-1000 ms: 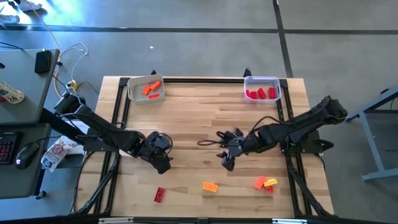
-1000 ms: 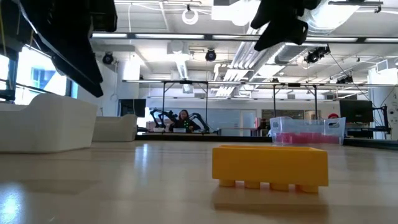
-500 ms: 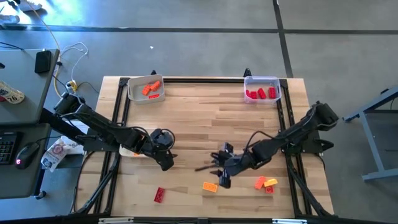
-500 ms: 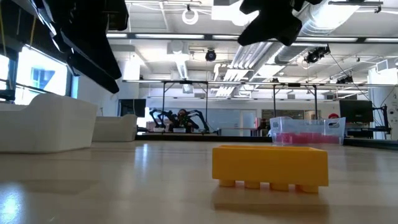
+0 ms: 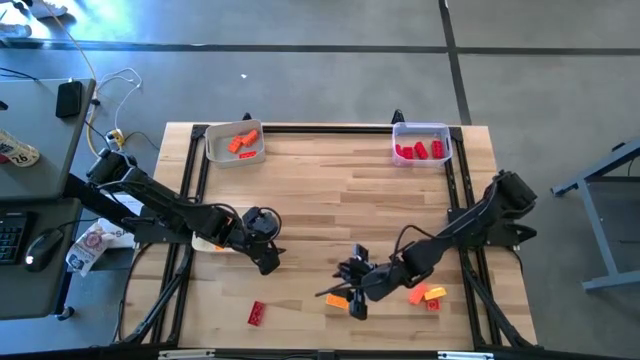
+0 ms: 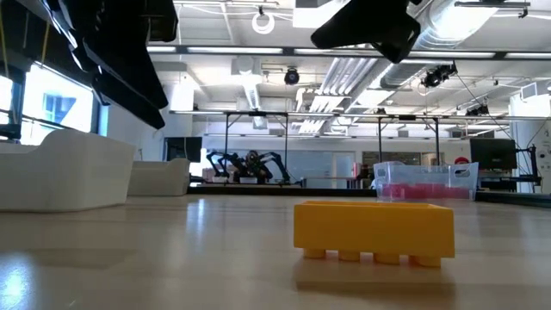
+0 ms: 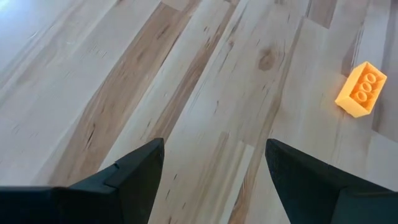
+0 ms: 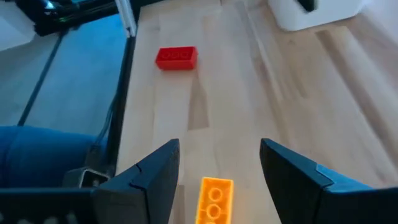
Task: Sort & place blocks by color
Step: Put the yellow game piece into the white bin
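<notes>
Sorting looks part done: orange blocks [image 5: 240, 143] are gathered in the tray [image 5: 234, 150] at upper left of the high view, red blocks [image 5: 419, 151] in the tray [image 5: 421, 131] at upper right, while a red block [image 5: 257, 313], a yellow-orange block [image 5: 338, 299] and a small cluster [image 5: 427, 295] are left loose along the lower worktop [image 5: 320, 190]. The right claw [image 5: 352, 298] is moving toward the yellow-orange block, still well above the table, fingers not yet around it, empty, nothing gripped. The left claw [image 5: 266, 262] is parked at centre left, wide open and empty.

Orange block [image 8: 214, 200] cut off by right wrist view edge, partly hidden under right gripper [image 5: 352, 297] in high view.
</notes>
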`<state>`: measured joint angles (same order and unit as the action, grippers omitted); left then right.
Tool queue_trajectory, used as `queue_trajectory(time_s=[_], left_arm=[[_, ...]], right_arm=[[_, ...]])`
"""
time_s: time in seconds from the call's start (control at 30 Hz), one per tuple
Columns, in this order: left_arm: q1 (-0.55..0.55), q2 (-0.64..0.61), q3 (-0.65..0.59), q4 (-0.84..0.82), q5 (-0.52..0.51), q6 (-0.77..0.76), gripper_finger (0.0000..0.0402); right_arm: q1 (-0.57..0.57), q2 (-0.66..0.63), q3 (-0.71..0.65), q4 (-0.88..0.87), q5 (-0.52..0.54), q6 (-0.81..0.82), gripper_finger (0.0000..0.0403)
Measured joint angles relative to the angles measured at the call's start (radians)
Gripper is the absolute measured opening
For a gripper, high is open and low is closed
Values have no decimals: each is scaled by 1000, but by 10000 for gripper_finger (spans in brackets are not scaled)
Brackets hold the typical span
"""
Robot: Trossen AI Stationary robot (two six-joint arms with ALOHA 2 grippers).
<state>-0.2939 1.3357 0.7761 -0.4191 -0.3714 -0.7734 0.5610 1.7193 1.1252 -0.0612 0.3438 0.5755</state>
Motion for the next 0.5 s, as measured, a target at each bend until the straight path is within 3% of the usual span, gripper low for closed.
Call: queue_trajectory(time_s=[0.5], left_arm=[[0, 0, 0, 34, -8, -9, 268]], right_arm=[[75, 136, 0, 44, -3, 12, 209]])
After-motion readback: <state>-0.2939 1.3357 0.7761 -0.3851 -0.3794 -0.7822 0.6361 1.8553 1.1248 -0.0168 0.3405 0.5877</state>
